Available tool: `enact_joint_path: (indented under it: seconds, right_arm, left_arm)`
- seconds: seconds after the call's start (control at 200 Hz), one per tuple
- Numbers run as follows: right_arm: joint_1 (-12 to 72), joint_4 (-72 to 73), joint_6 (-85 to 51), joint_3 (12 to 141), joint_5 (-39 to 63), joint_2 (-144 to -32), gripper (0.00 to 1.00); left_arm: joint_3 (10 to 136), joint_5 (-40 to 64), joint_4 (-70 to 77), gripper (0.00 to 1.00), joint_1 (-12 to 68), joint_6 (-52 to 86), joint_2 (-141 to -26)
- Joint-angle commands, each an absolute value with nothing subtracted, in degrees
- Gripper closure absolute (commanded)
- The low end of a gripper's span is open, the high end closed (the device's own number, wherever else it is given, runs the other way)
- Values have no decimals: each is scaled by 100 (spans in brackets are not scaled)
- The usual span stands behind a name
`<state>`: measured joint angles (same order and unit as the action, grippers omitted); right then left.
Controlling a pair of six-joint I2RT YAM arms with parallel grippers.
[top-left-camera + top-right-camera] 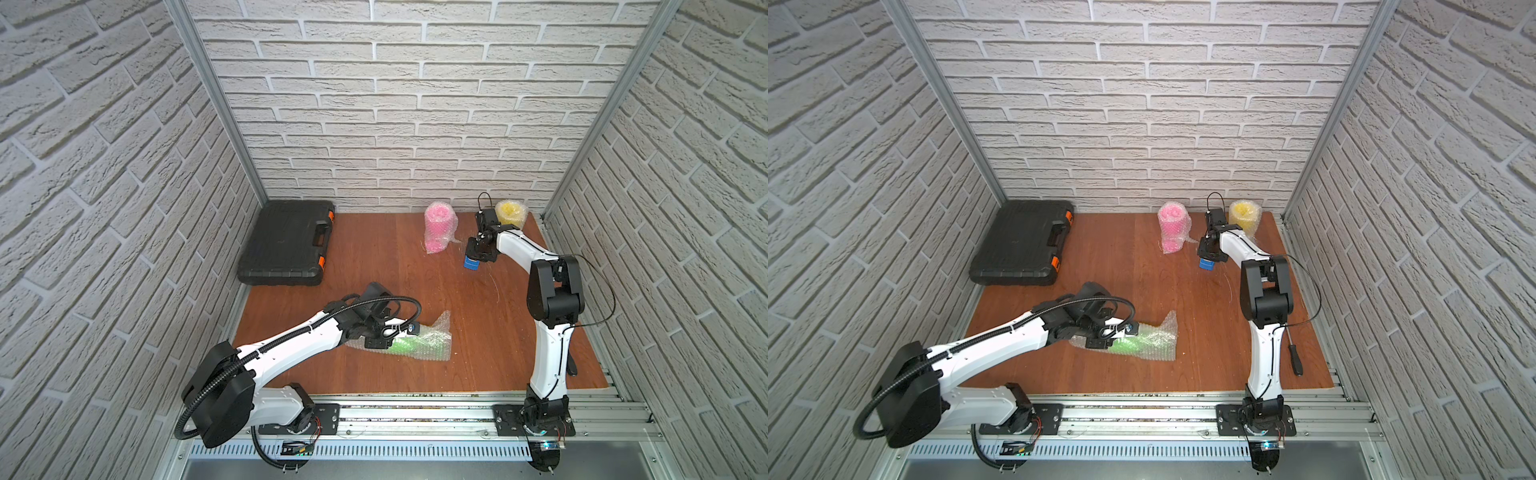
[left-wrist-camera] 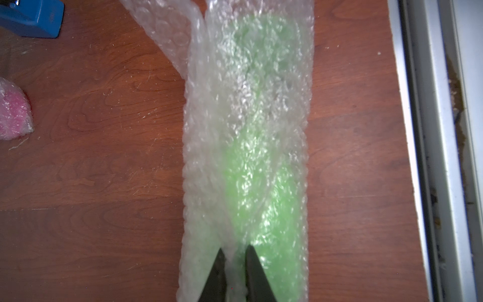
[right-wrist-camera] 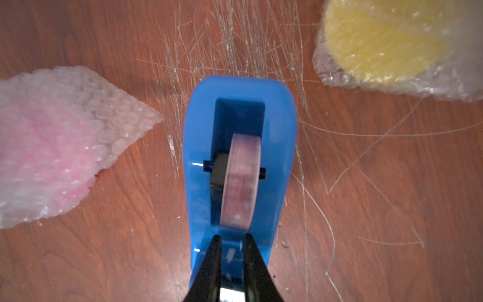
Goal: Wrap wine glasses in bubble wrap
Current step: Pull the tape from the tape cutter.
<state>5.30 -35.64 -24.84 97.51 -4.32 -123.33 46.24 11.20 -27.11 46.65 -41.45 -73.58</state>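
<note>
In a top view, a neon green plastic goblet [image 1: 405, 345] lies on the wooden bench [image 1: 457, 299], rolled in clear bubble wrap [image 1: 437, 332]. Left wrist view: left tool [image 2: 235, 252] pinches the overlap shut. Right wrist view: right tool [image 3: 232, 245] seemingly pinches sealing tape [image 3: 230, 255] at the blue plastic dispenser [image 3: 240, 104].

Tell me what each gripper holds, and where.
Left gripper pinches the bubble wrap near the middle of the wrapped green goblet. Right gripper straddles the tape dispenser near its cutter; grip unclear.
</note>
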Motion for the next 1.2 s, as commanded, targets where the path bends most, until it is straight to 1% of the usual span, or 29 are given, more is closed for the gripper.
enact_joint_path:
  seconds: [0.0, 0.06, 0.33, 0.52, 0.715, 0.87, 0.995, 1.195]
  right_arm:
    - [577, -3663, -2531, 9828, -509, -12273, 93]
    - [580, -3693, -2523, 9832, -512, -12189, 97]
    - [650, -4171, -2479, 9867, -589, -11516, 97]
    - [771, -4689, -2529, 9580, -397, -10878, 97]
    - [963, -5057, -2643, 8908, -196, -10185, 97]
    - [1165, -5071, -2750, 8225, -65, -9739, 97]
    - [1315, -4866, -2767, 7834, 47, -9752, 97]
    - [1454, -4564, -2736, 7664, -9, -10285, 97]
  left_arm:
    - [4579, 1081, -3138, 85, 4693, -4102, -7495]
    - [4583, 1081, -3141, 85, 4686, -4109, -7497]
    - [4595, 1064, -3154, 85, 4693, -4109, -7489]
    - [4577, 1038, -3177, 85, 4687, -4131, -7428]
    - [4565, 1021, -3192, 85, 4689, -4125, -7392]
    - [4559, 1020, -3208, 85, 4690, -4115, -7365]
    - [4539, 1037, -3168, 85, 4708, -4107, -7381]
    - [4552, 1043, -3178, 85, 4706, -4105, -7396]
